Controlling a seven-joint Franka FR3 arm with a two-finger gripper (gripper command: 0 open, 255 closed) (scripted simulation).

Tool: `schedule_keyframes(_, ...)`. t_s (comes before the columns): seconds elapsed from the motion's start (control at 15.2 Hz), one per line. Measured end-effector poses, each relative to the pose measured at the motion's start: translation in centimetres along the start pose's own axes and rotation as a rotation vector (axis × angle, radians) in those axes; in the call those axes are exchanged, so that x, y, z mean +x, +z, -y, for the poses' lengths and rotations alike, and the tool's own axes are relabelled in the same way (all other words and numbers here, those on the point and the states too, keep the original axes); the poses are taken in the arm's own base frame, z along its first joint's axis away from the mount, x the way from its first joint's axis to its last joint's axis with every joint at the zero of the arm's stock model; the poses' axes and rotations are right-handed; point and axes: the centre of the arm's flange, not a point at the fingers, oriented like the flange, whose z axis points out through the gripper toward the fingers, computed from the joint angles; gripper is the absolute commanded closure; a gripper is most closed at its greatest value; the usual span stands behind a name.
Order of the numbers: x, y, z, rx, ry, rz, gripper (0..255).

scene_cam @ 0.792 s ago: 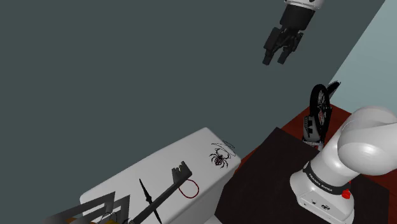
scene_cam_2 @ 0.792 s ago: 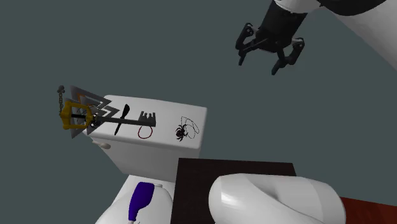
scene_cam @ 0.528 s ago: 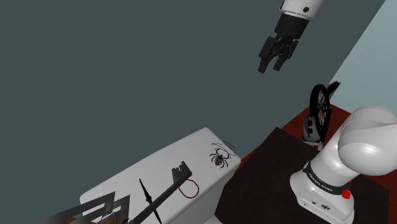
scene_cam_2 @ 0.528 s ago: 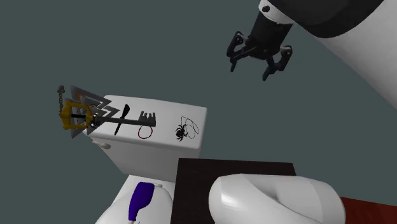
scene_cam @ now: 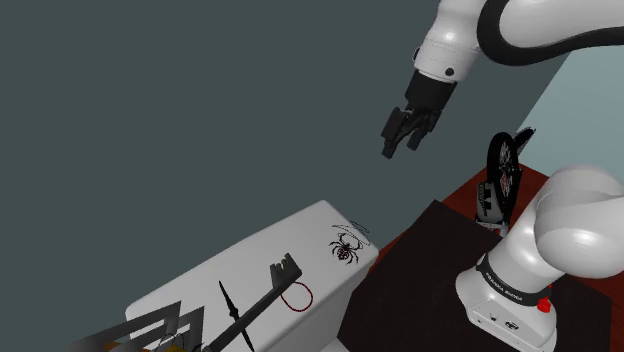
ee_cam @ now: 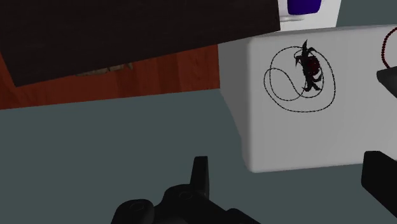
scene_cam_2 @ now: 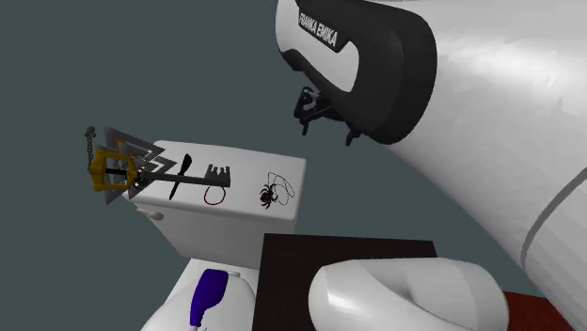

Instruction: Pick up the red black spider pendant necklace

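Atop smooth white lid [scene_cam: 300, 236], thin-looped spider necklace [scene_cam: 346, 245].

In the second exterior view the arm [scene_cam_2: 489, 141] covers most of the fingers [scene_cam_2: 308, 102]; two dark tips come out from under its black cover. In the wrist view one of the fingers [ee_cam: 380, 181] is cut by the picture's edge. Just past it, the red cord [ee_cam: 387, 44] and the dark key [ee_cam: 388, 79] are cut too. The blue bottle [ee_cam: 305, 6], far ahead of the fingers, is cut by the edge. In the shoulder view the key's grey handle [scene_cam: 150, 328], well below the fingers, runs out of the picture, and the black wheel [scene_cam: 502, 160] is just left of the arm's white base.
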Motion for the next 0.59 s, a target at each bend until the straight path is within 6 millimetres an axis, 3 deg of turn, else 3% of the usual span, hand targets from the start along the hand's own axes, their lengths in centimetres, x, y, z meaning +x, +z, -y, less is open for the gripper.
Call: schedule_keyframes(0.59, -2.5, 9.7, 7.0, -0.016, -0.038, -0.005, 0)
